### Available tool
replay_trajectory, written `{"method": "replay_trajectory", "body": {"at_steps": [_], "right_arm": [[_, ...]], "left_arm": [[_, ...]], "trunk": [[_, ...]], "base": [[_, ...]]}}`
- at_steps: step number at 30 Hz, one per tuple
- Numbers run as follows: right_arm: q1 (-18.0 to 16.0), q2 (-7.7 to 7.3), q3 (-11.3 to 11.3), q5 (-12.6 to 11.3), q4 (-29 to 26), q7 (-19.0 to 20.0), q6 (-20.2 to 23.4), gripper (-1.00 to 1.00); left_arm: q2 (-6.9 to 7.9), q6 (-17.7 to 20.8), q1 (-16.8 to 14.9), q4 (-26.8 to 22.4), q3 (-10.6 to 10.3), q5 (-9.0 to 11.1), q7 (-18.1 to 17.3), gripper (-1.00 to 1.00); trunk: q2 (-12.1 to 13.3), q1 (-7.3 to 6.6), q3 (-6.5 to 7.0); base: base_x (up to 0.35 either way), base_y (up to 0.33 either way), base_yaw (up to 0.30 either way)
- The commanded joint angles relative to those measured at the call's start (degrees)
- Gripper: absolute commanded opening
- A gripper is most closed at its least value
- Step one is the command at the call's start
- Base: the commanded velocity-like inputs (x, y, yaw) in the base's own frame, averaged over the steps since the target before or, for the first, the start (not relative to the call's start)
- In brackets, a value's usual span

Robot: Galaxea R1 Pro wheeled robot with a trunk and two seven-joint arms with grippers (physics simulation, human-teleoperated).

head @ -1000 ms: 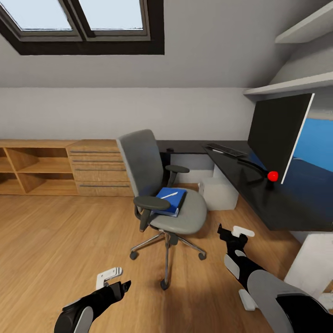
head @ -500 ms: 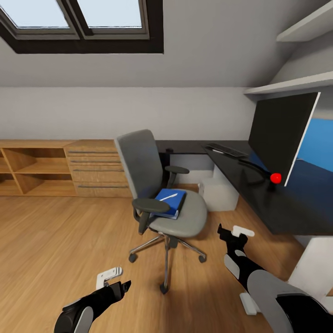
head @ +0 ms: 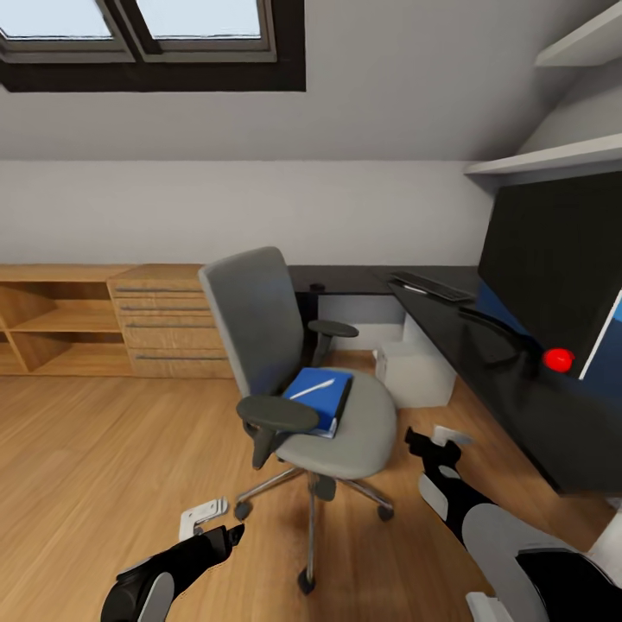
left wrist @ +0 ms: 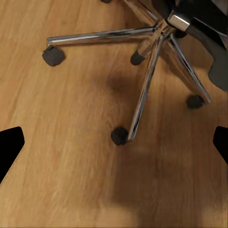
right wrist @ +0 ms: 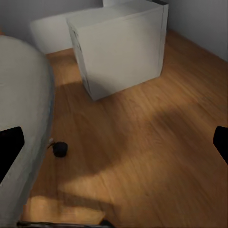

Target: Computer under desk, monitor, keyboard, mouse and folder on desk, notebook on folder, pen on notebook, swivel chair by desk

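The grey swivel chair [head: 259,328] stands mid-room on its chrome base [left wrist: 147,71]. On its seat lies the blue folder [head: 321,404] with the white pen [head: 311,389] on top; the notebook is hidden. At right runs the black desk [head: 484,350], with the monitor [head: 553,259] and the keyboard [head: 432,286] on it. A small dark thing on the back part of the desk looks like the mouse [head: 317,286]. The grey computer [head: 417,371] [right wrist: 118,47] stands under the desk. My left gripper [head: 216,527] [left wrist: 114,147] is open over the floor before the chair. My right gripper [head: 434,439] [right wrist: 114,145] is open beside the seat [right wrist: 23,118].
Low oak shelving and drawers [head: 130,320] line the back wall at left. A skylight [head: 147,34] sits in the sloped ceiling, and wall shelves [head: 553,160] hang above the monitor. One castor [right wrist: 59,148] is near my right gripper. Wood floor [head: 104,466] lies open at left.
The whole view has shifted: I have moved closer, so the chair, desk and monitor look larger and nearer. Both arms keep their pose and both grippers stay open.
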Motion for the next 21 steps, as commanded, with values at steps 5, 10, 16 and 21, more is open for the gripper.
{"method": "replay_trajectory", "body": {"at_steps": [5,10,16,21], "right_arm": [[0.0,0.01,0.3,-0.4,0.0,-0.1,1.8,1.0],[0.0,0.04,0.1,-0.5,0.0,-0.1,2.5,1.0],[0.0,0.12,-1.1,-0.5,0.0,0.1,5.4,1.0],[0.0,0.13,-4.1,-0.5,-0.1,2.8,8.9,1.0]], "left_arm": [[0.02,0.3,0.0,-0.1,0.1,0.6,0.5,1.0],[0.05,0.3,0.0,-0.1,0.4,0.6,0.5,1.0],[0.05,0.3,0.0,-0.1,2.2,0.6,0.5,1.0],[0.05,0.3,0.0,-0.1,5.4,1.8,0.4,1.0]], "trunk": [[0.0,0.02,-0.06],[0.0,0.02,-0.06],[0.0,0.02,-0.06],[0.0,0.02,-0.06]], "base": [[0.292,0.089,0.0],[0.114,0.039,0.0],[0.025,0.009,0.0],[0.002,0.001,0.0]]}}
